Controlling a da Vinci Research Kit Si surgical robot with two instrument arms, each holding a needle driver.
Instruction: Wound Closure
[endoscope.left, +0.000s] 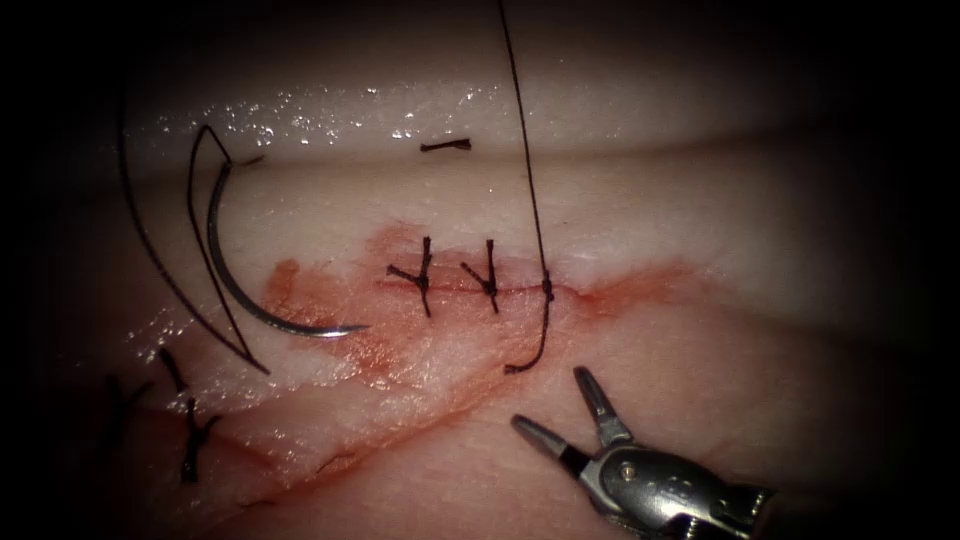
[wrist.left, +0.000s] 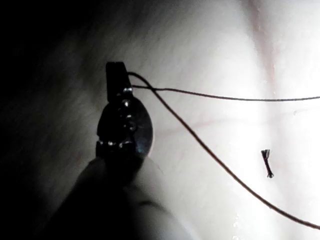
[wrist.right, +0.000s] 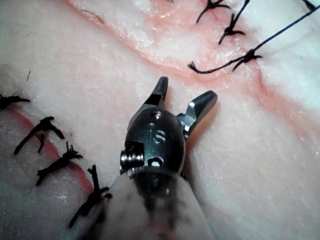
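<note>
Holding thread (wrist.left: 210, 96) taut in pinched left tool (wrist.left: 118, 82); right tool (endoscope.left: 562, 405) spread, empty, below the cut (endoscope.left: 520, 290).
Risk: overpull tears the tissue (endoscope.left: 700, 200) at the knot (endoscope.left: 547, 288); needle (endoscope.left: 250, 290) lies loose left of the cut.

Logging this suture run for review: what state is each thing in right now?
Right claw: open, holds nothing, below the cut.
Left claw: shut on the thread.
Needle: lying free on the tissue, left of the stitches, not in it.
Third knot: tied, short tail loose.
Cut: two trimmed stitches left of that knot.
</note>
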